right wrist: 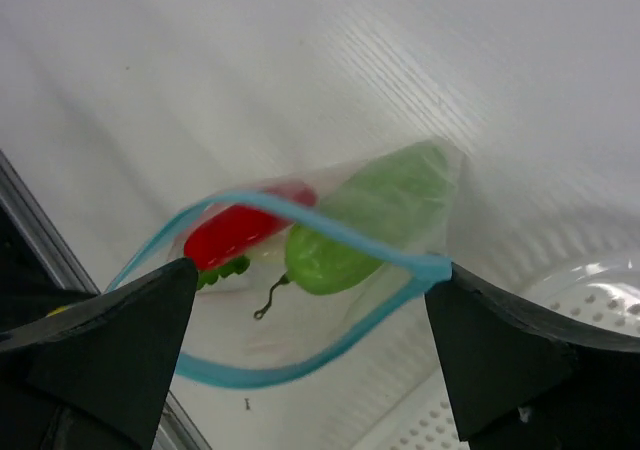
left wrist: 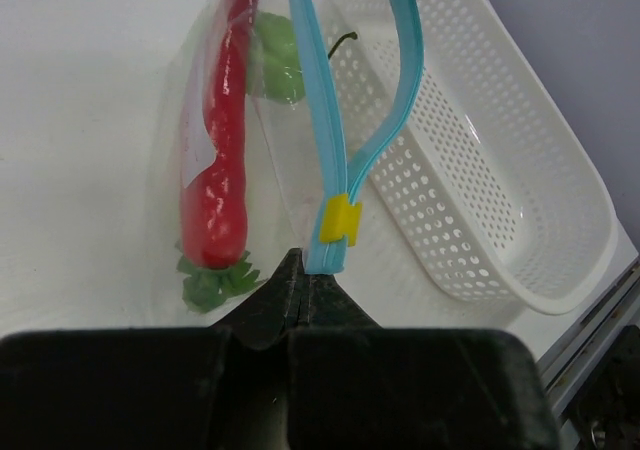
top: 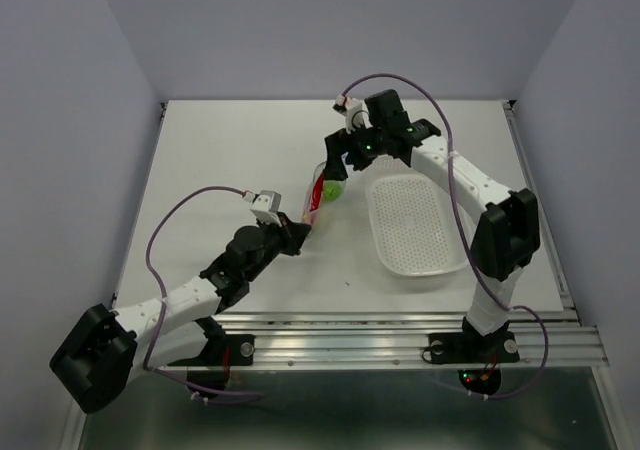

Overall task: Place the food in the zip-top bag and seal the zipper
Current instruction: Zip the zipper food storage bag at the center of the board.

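Zip-top bag [top: 325, 190] over white table [top: 230, 140]

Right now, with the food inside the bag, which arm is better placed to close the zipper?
Probably the right. The right gripper is open and free, straddling the gaping zipper. The left gripper is shut on the zipper's end beside the yellow slider, anchoring it.

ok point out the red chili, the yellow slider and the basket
red chili [left wrist: 225, 150]: left wrist view, middle of its red body
yellow slider [left wrist: 340, 220]: left wrist view, centre of the clip
basket [left wrist: 435, 205]: left wrist view, perforated near wall
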`<state>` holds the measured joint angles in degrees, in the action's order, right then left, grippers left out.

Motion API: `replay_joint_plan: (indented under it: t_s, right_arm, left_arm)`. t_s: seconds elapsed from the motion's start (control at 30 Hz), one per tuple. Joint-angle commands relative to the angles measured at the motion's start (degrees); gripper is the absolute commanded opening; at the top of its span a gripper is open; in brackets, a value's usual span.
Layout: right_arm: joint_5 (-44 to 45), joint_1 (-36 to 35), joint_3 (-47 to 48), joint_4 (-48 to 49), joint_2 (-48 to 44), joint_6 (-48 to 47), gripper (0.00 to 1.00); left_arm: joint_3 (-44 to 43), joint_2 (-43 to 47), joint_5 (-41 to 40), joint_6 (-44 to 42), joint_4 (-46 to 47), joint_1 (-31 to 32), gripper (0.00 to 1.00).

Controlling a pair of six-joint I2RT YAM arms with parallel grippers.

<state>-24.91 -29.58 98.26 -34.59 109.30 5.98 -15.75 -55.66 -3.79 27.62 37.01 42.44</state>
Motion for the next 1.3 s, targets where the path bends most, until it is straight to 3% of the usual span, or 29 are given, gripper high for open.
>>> replay_joint_plan:
  t_s: [0.0, 0.03, 0.27, 0.37, 0.5, 0.73, 1.0, 1.27]
  right_arm:
    - [-14.7, 0.2, 1.1, 4.0, -9.7, -24.9, 1.0]
    - [-15.8, -0.3, 1.7, -0.3, -10.5, -32.1, 1.0]
    - [-24.0, -3.2, 6.7, -20.2, -11.8, -59.6, 1.0]
    - [-16.6, -9.1, 4.8, -23.9, -12.4, -66.9, 1.0]
    - [-12.4, -13.6, 2.5, -22.2, -11.1, -67.9, 1.0]
    - [-12.8, -16.9, 3.3, -20.3, -9.6, -67.9, 0.99]
    - [-10.3, -18.6, 2.4, -16.0, -7.4, -66.3, 0.75]
    - [-9.5, -19.6, 1.4, -13.3, -5.9, -65.8, 0.72]
  left_arm:
    - [-3.9, 1.3, -1.1, 0.2, -4.1, 0.5, 0.0]
    - [-4.5, 1.6, -1.3, 0.4, -5.6, 0.5, 0.0]
    - [-6.2, 3.4, -0.8, 2.7, -9.3, 0.5, 0.0]
    - [-6.6, 4.2, -0.3, 3.7, -10.2, 0.5, 0.0]
    - [-6.8, 5.1, 0.7, 4.6, -11.1, 0.5, 0.0]
    - [-6.5, 5.3, 0.5, 4.8, -12.5, 0.5, 0.0]
    - [-5.3, 7.5, 0.4, 5.3, -13.1, 0.5, 0.0]
    - [-5.2, 7.3, 1.0, 5.9, -13.0, 0.5, 0.0]
